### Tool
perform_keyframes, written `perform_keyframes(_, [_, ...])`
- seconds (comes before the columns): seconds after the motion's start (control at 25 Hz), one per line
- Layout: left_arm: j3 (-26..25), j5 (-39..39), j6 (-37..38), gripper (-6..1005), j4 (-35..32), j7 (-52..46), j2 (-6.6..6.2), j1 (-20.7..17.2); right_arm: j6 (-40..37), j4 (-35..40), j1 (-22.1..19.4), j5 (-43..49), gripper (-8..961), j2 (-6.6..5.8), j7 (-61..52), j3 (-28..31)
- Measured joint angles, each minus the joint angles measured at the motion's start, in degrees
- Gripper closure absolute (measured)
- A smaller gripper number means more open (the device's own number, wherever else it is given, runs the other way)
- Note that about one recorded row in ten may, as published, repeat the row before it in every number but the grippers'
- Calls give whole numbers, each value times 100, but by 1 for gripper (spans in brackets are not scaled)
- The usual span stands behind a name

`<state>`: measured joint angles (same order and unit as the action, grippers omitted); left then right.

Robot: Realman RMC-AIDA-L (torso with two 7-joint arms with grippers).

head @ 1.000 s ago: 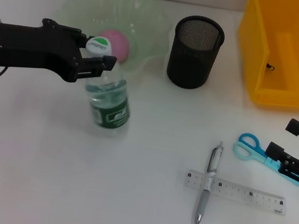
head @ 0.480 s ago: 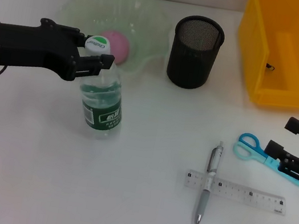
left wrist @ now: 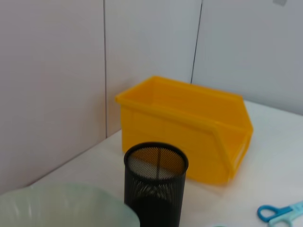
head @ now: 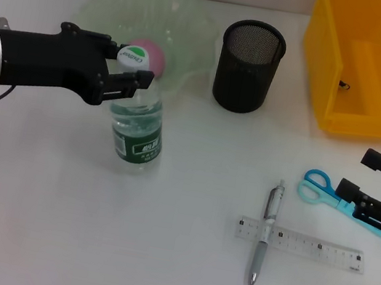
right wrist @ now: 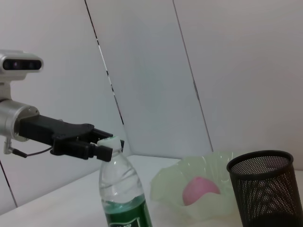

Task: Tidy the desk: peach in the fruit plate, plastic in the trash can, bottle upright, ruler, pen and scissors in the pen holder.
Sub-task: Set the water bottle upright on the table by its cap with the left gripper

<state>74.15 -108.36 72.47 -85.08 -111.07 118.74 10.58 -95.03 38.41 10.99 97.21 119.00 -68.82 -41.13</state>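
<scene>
My left gripper [head: 130, 71] is shut on the neck of the bottle [head: 138, 129], just under its cap, and the bottle stands about upright on the desk [head: 51, 221]. It also shows in the right wrist view [right wrist: 124, 196]. The peach [head: 151, 55] lies in the fruit plate [head: 190, 20]. The pen [head: 263, 236] lies across the ruler [head: 305, 245]. The scissors [head: 319, 187] lie right of them. My right gripper [head: 363, 179] is open at the scissors' blade end. The pen holder [head: 248, 68] and trash can [head: 363, 106] stand at the back. The plastic is not in view.
The pen holder [left wrist: 155, 184] stands between the fruit plate [left wrist: 66, 208] and the trash can [left wrist: 189, 127]. A small dark speck lies inside the trash can. White wall panels rise behind the desk.
My left gripper has shifted slightly right with the bottle, which moved from leaning to nearly upright. The right arm has not moved.
</scene>
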Motion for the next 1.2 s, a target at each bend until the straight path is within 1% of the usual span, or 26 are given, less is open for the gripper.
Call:
perform_keyframes(0.12, [-47, 299, -49, 462, 58, 160, -1, -28, 2, 0, -8, 0, 126, 0, 0, -1])
perform_keyframes(0.36, [-67, 372, -91, 440, 117, 235, -19, -21, 3, 0, -32, 0, 126, 0, 0, 0])
perform_keyframes(0.52, [-55, 501, -8, 310, -96, 300, -13, -89, -5, 2, -50, 0, 126, -2, 0, 32])
perform_keyframes(0.6, [-34, 805, 96, 245, -398, 533, -11, -262, -25, 21, -52, 0, 126, -4, -9, 57])
perform_keyframes(0.64, [-23, 1109, 208, 231, -552, 789, -10, -378, -49, 58, -55, 1, 126, -7, -41, 82])
perform_keyframes(0.72, [-13, 1539, 426, 202, -635, 1136, -10, -495, -85, 216, -64, 1, 126, -18, -243, 130])
perform_keyframes(0.8, [-10, 1907, 702, 174, -580, 1558, -11, -589, -90, 475, -83, 0, 126, -37, -587, 167])
perform_keyframes(0.88, [14, 2203, 1021, 177, -312, 2116, -3, -665, -98, 780, -103, 1, 126, -57, -968, 177])
perform_keyframes(0.92, [38, 2248, 1095, 178, -156, 2287, 0, -676, -162, 1157, -117, 26, 126, -69, -1342, 200])
perform_keyframes(0.96, [73, 2322, 1196, 179, 79, 2533, 4, -692, -162, 1157, -117, 26, 126, -69, -1342, 200])
perform_keyframes(1.16, [188, 2548, 1522, 185, 1379, 3566, 0, -630, -525, 2055, -93, 79, 127, -76, -2021, 282])
perform_keyframes(1.2, [192, 2598, 1630, 185, 1729, 3927, 0, -596, -580, 2188, -75, 90, 127, -79, -2129, 285])
